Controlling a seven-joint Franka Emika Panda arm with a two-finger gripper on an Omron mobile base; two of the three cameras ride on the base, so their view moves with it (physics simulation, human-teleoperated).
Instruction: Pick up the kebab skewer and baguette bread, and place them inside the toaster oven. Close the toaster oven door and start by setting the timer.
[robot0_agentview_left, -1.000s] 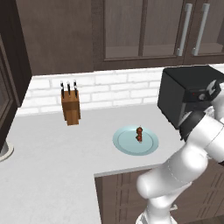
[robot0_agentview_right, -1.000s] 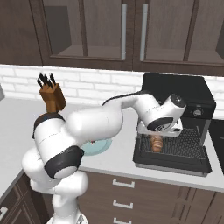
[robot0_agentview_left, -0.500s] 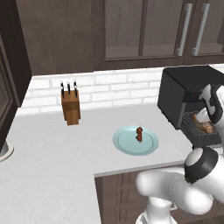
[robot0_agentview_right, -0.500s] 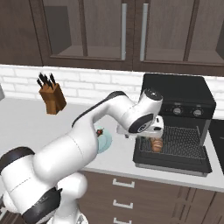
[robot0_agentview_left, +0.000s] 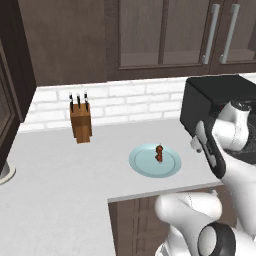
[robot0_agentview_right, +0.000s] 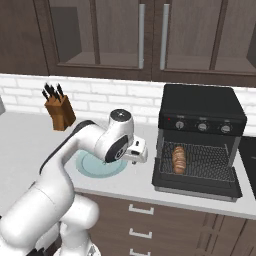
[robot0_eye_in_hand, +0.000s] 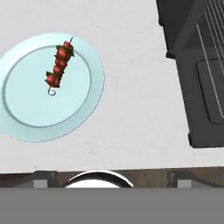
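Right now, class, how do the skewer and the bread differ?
The skewer lies on the pale blue plate on the counter; the bread lies on the wire rack inside the open oven. The skewer is a thin stick of dark red chunks; the bread is a thicker golden-brown loaf. Neither is gripped.

A simulated kitchen corner: a pale grey countertop (robot0_agentview_left: 60, 190) runs across the lower half of the frame, backed by a white brick backsplash (robot0_agentview_left: 130, 100) through the middle. Dark brown wall cabinets (robot0_agentview_right: 150, 35) with glass-panelled doors and long silver bar handles (robot0_agentview_right: 141, 32) fill the top of the frame. A wooden knife block (robot0_agentview_left: 80, 122) stands at centre left against the bricks. Dark base drawers (robot0_agentview_right: 150, 220) with small silver pulls sit at the bottom.
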